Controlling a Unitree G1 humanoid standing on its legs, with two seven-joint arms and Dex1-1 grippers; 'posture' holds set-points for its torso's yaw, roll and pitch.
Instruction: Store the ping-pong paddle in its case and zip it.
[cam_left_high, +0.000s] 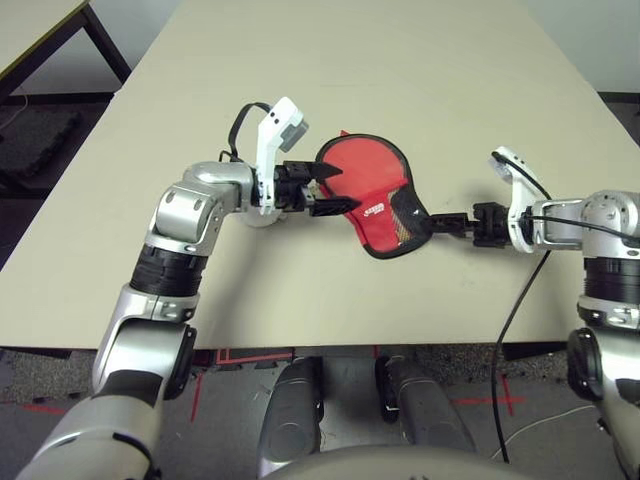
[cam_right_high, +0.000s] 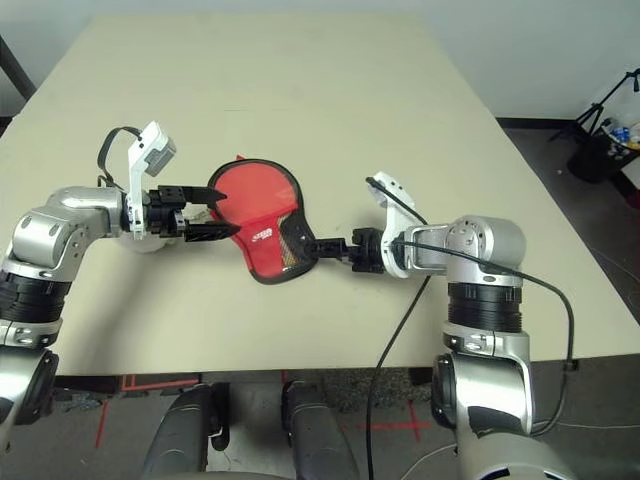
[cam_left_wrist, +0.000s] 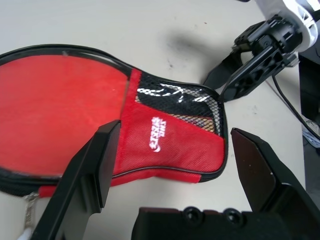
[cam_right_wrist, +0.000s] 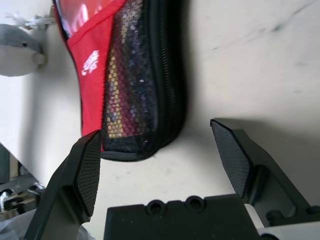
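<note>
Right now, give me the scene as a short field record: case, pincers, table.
case: red with black trim, flat on the table, mesh pocket end toward the right arm
case state: looks closed; paddle shows through the clear panel
left pincer: open, at the round end of the case
right pincer: open, at the mesh pocket end, holding nothing
pom-pom: white, beside the round end of the case

Looks like a robotics lab or test room: plain beige surface (cam_left_high: 400, 60) on dark legs, second similar table (cam_left_high: 40, 30) alongside, red tape marks (cam_left_high: 500, 402) on speckled grey floor, loose cables (cam_right_high: 400, 300) trailing off the edge, black tripod (cam_right_high: 605, 120) standing by a bare white wall (cam_right_high: 540, 50).
</note>
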